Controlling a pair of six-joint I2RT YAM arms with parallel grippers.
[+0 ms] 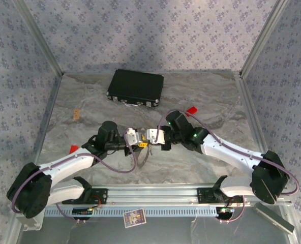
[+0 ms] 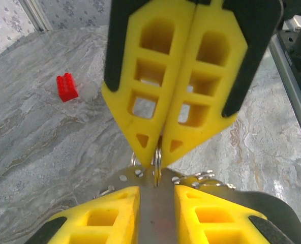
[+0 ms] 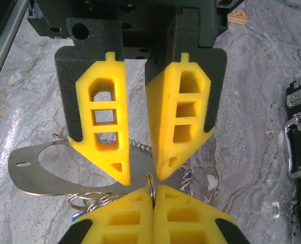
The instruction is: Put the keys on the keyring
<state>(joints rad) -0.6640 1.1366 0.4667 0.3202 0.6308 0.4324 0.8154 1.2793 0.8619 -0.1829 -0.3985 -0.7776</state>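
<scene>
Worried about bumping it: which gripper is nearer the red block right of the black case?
Right. The right gripper sits left of the red block, toward the robot; the left gripper is farther left.

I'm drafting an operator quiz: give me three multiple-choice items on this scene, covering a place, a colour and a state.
1. The black case lies: A at the near edge; B toward the far end of the table; C in a tool.
2. The small block is: A green; B red; C white.
3. The right tool is: A wide open; B holding the case; C shut on the keyring.
B, it sits at the back; B, plainly red; C, it pinches the thin ring.
</scene>
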